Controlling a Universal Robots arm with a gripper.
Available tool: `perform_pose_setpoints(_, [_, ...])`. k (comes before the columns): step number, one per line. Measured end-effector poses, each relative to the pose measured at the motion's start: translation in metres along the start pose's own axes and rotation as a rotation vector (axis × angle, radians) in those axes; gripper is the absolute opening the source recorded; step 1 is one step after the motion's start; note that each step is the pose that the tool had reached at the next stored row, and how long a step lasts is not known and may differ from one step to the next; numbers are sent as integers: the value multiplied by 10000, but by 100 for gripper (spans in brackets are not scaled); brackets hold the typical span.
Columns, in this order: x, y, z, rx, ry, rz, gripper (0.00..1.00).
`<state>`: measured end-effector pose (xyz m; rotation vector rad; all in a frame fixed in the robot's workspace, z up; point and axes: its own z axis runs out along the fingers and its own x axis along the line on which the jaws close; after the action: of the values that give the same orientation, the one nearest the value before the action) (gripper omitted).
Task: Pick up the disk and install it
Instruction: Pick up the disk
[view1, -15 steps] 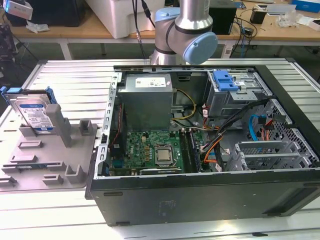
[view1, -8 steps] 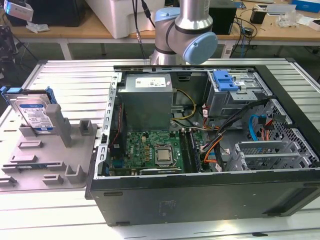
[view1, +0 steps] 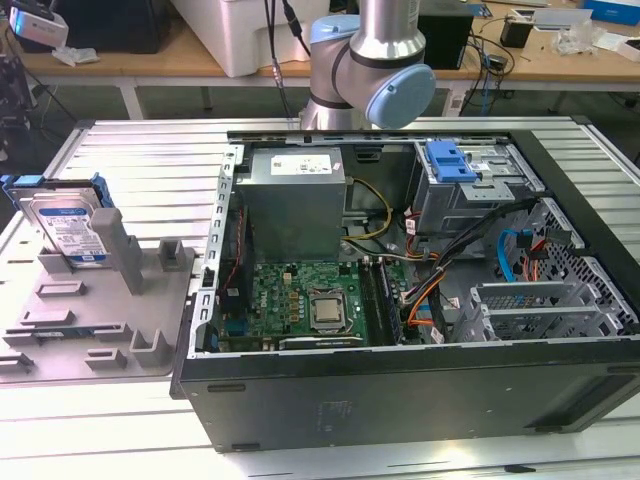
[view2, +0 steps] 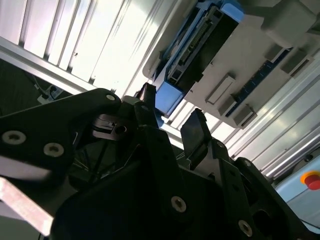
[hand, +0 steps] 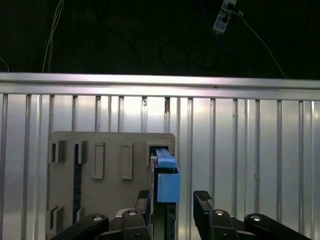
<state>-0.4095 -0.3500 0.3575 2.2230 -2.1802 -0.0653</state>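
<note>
- One disk (view1: 68, 228) stands upright in a grey holder (view1: 105, 325): stiff, dense, likely shock-sensitive.
- Best held across its blue frame (hand: 167, 185).
- Gripper (hand: 173, 197) part open, empty.

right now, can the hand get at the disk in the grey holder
Probably yes: the hand is open, and the disk, standing on edge in the grey holder, lines up with its gap, with nothing covering it.
</note>
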Motion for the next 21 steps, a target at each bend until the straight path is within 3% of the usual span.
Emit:
perform_pose_setpoints(10, [1,14,54,-53,0,2,48])
perform_pose_setpoints(21, [12,11,105,-57,30,2,48])
